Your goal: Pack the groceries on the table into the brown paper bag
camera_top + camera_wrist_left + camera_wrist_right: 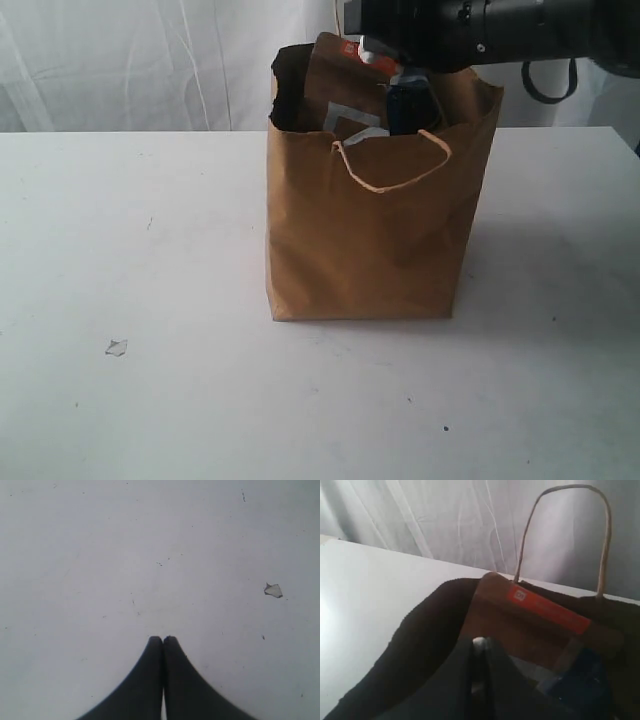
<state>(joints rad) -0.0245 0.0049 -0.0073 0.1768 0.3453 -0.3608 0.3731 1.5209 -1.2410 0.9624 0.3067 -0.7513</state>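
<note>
Brown paper bag (365,240) stands on the white bench (120,220). Right jaws hang over it, slightly open. Left jaws are pressed together, holding nothing.

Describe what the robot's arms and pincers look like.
The left pincer has two smooth matte-black fingers, broad at the base and curving to narrow rounded tips. The right pincer shows the same dark tapered fingers. The right arm is a black, roughly cylindrical body with a few small pale fittings, and a black cable loops beneath it. No markings are legible.
</note>
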